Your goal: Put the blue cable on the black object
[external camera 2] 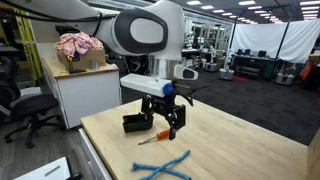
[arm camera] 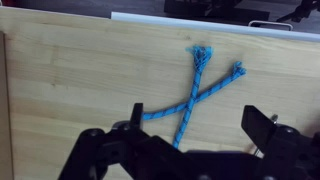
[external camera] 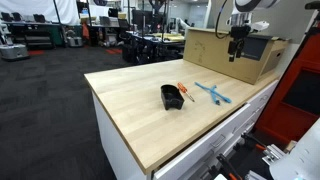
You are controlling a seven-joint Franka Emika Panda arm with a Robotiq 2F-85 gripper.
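Looks down on a pale wooden bench (arm camera: 60, 80). Finds the blue cable (arm camera: 190, 97) lying flat near the middle: two twisted strands crossed in an X, frayed tips pointing toward the far edge. Shows the black hand (arm camera: 192, 112) low in the frame, fingers (arm camera: 135, 115) spread wide, flanking the cable's near ends. Past the far edge, only a white strip (arm camera: 200, 19) and dark shapes (arm camera: 230, 7), too cropped to name.

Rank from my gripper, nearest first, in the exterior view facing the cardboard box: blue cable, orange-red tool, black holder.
1. Thin light-blue forked cable, rightmost, beneath the gripper.
2. Small orange-red tool, middle.
3. Squat black plastic holder, leftmost.
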